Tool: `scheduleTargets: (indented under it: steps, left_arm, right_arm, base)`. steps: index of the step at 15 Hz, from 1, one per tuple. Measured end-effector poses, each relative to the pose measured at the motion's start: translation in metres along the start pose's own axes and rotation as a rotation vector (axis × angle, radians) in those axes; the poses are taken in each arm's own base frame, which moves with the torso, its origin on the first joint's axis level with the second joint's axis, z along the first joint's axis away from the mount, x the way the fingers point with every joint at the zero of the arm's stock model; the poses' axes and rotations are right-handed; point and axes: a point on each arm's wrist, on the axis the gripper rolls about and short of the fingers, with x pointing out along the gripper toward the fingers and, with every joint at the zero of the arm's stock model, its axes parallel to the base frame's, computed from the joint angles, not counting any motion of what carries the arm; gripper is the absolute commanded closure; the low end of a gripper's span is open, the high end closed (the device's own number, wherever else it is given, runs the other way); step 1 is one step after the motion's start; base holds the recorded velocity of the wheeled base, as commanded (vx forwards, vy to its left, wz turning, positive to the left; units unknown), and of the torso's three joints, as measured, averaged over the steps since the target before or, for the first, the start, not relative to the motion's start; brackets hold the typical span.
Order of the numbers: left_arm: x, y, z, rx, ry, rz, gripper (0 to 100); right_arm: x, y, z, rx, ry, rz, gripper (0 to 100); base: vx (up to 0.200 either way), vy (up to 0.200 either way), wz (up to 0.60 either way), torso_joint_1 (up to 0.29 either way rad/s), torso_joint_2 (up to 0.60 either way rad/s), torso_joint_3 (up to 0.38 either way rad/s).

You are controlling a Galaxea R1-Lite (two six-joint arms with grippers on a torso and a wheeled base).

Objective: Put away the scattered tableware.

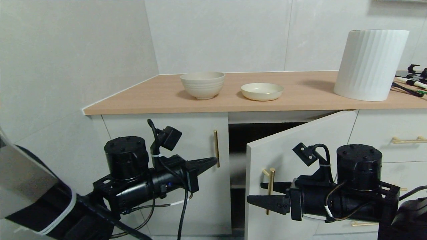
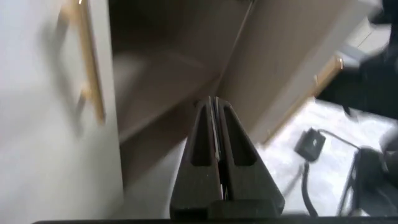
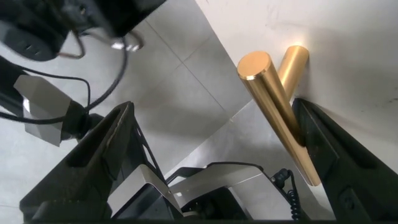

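Note:
A ribbed cream bowl (image 1: 202, 85) and a shallow cream dish (image 1: 262, 91) stand apart on the wooden counter (image 1: 140, 100). Below it, the right cabinet door (image 1: 300, 140) hangs partly open. My right gripper (image 1: 258, 192) is open, with its fingers either side of that door's gold handle (image 1: 271, 186). In the right wrist view the handle (image 3: 273, 106) lies against one finger (image 3: 336, 162), far from the other. My left gripper (image 1: 210, 162) is shut on nothing, its tips (image 2: 214, 121) pointing at the dark cabinet opening, close to the closed left door's handle (image 1: 216, 148).
A tall white ribbed container (image 1: 370, 65) stands at the counter's right, with pens and tools (image 1: 412, 83) behind it. Drawers with gold pulls (image 1: 408, 140) sit right of the open door. A shelf (image 2: 161, 118) shows inside the cabinet. Walls close the left and back.

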Motion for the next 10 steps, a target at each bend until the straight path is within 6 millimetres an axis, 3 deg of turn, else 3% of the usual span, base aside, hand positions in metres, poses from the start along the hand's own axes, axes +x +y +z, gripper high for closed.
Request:
scheduleTargets:
  steps: [2,7,10]
  left_arm:
    - [0.023,0.000,-0.001,0.011,-0.006,-0.029,100]
    - [0.074,-0.023,-0.030,0.045,-0.049,-0.115,100]
    - [0.091,-0.027,-0.049,0.056,-0.073,-0.133,100]
  right_arm:
    - [0.000,0.000,0.000,0.000,0.000,0.000,0]
    - [-0.004,0.000,-0.007,-0.122,0.021,-0.004,0]
    - [-0.004,-0.001,-0.008,-0.127,0.022,-0.009,0]
  base:
    - [0.000,0.000,0.00,0.000,0.00,0.000]
    - [0.000,0.000,0.00,0.000,0.00,0.000]
    - [0.000,0.000,0.00,0.000,0.00,0.000]
